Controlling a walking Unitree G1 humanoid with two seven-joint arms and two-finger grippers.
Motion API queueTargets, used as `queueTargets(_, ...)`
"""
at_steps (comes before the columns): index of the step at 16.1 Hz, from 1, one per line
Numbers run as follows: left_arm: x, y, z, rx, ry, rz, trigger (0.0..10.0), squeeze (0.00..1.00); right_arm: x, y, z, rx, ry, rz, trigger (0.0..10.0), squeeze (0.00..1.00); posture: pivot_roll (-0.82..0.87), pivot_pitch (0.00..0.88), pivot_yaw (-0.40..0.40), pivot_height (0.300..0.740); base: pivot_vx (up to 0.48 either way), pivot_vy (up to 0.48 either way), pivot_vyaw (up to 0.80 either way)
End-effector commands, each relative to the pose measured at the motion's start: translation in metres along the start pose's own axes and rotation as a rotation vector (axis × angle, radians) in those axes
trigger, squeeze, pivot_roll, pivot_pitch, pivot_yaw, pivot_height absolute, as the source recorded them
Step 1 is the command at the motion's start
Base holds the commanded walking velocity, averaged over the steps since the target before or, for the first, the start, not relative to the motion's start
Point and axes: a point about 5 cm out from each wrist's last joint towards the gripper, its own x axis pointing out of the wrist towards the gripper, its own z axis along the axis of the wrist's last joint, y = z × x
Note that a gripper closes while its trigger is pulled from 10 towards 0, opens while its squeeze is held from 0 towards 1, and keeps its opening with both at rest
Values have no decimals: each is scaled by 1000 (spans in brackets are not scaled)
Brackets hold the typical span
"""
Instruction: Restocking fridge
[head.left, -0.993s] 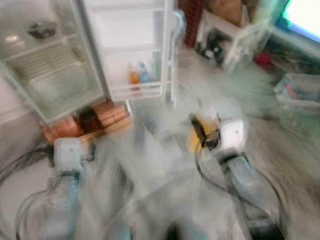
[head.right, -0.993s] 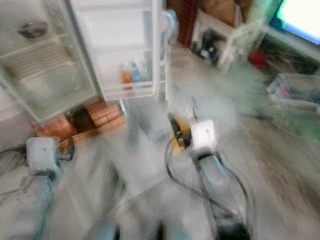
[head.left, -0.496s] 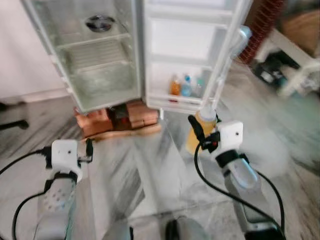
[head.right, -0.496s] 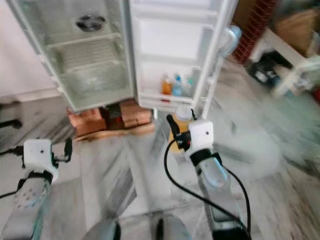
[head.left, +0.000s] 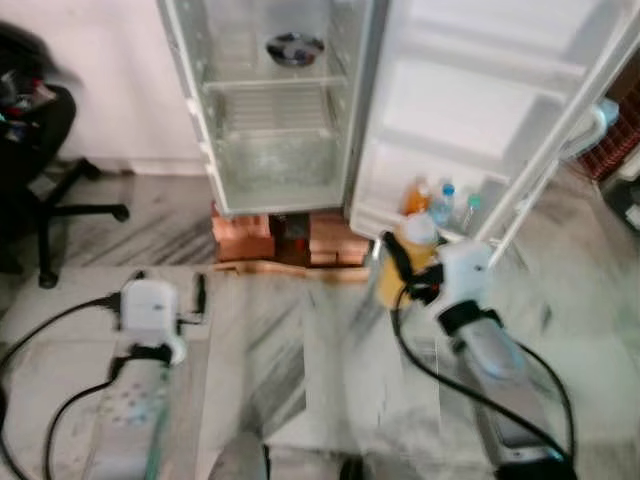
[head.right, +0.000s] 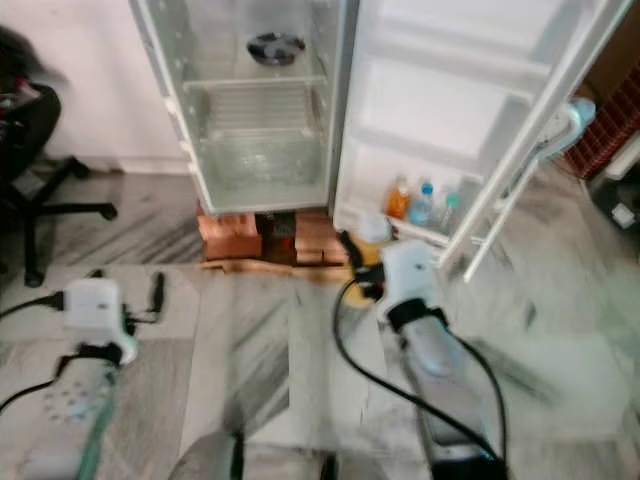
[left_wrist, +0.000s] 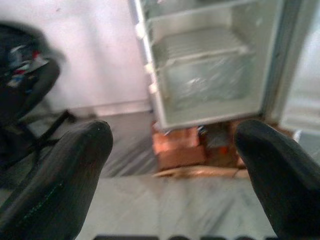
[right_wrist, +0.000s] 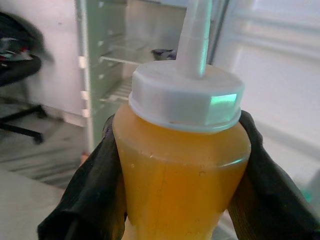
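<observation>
Grey-veined marble floor (head.left: 300, 340) runs to an open fridge (head.left: 275, 110) raised on bricks (head.left: 245, 235), before whose door shelf the right gripper (right_wrist: 180, 170) pinches an orange squeeze bottle (right_wrist: 182, 165), left gripper (left_wrist: 172, 165) spread, holding nothing.

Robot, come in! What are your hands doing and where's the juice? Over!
Right hand shut on juice bottle, held before the open fridge. Left hand open, empty. Bottles already in door shelf. Bare floor up to the fridge.
</observation>
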Motion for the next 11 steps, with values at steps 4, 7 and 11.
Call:
queueTargets(4,2,6,0,10,0,8,10000,0,3,0,3,11,-22,-7,10000,0,94,147,-81,740,414,0,0)
queueTargets(7,3,5,0,9,1,0,10000,0,4,-2,5,7,-28,-23,10000,0,92,146,-80,740,459,0,0)
queueTargets(11,3,4,0,5,1,-6,10000,0,5,-4,4,14,-20,-41,10000,0,91,148,-82,740,461,0,0)
